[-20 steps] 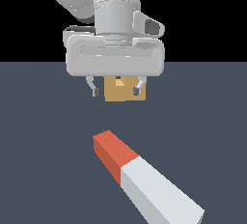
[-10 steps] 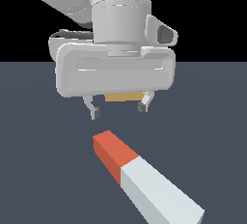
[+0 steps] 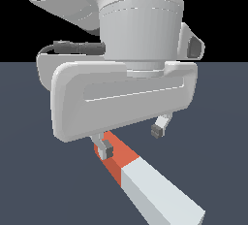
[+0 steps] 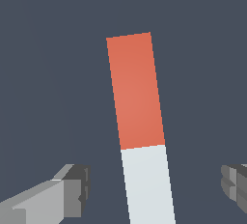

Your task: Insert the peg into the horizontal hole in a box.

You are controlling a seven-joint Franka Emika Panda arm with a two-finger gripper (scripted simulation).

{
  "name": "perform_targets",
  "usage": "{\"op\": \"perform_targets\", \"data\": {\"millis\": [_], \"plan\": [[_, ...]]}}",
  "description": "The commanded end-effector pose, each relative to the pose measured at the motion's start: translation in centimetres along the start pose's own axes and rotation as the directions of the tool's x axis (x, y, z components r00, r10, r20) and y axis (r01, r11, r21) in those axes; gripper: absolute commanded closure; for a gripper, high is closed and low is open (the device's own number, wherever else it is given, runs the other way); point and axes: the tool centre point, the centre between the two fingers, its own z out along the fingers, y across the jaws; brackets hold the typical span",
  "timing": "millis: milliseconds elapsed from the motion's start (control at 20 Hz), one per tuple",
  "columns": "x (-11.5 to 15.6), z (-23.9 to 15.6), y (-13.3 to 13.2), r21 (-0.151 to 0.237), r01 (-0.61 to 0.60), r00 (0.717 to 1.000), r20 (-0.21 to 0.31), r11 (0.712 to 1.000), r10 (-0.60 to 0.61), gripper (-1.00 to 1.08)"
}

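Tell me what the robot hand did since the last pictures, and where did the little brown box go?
The gripper came toward the camera and down, until it hangs over the peg, near its red end. Its fingers are spread apart and hold nothing. The big hand now blocks the box, so it cannot be seen. The peg lies flat on the floor where it was.

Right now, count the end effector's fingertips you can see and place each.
2. In the wrist view one fingertip sits on one side of the peg and the other fingertip on the opposite side, both clear of it. The end effector is open.
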Motion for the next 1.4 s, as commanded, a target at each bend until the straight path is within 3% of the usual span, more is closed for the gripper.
{"op": "perform_targets", "data": {"millis": [0,500,900,1350], "plan": [[-1.3,0.5,0.0,-0.002,0.038,0.999,0.001,0.999,-0.038,-0.92],[-4.3,1.5,0.3,-0.007,0.121,0.993,0.003,0.993,-0.121,-0.92],[-4.5,1.9,0.2,-0.007,0.125,0.992,0.003,0.992,-0.125,-0.92],[-4.4,5.8,0.3,-0.007,0.129,0.992,0.003,0.992,-0.129,-0.92]]}}
